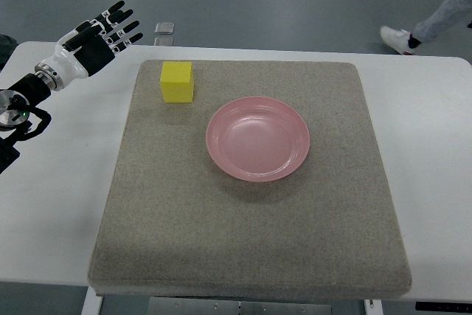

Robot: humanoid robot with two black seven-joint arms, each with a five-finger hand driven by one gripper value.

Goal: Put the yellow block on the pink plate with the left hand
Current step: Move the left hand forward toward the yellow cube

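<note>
In the top view, the left hand [103, 35] is hovering over the far left corner of the white worktop [51, 197], its black fingers [127, 26] stretching out straight and slightly fanned, gripping nothing. Its white wrist and dark forearm are running back toward the picture's left edge. The yellow block [177, 82] is sitting on the grey felt mat [251, 241], near the mat's far left corner, just right of the hand but apart from it. The pink plate [257, 139] is lying on the same mat near its middle, to the right of the block and a little nearer the camera; a narrow strip of mat is showing between block and plate, so the two are not touching. The plate is holding nothing. The mat is covering most of the worktop, leaving white margins on the left and right. A small metallic object [164, 29] is resting at the worktop's far edge, just beyond the mat and close to the fingertips; what it is cannot be told. On the grey floor beyond, at the upper right, a person's leg [450, 9] in grey trousers is showing, with a white shoe [398, 38] planted on the floor.
</note>
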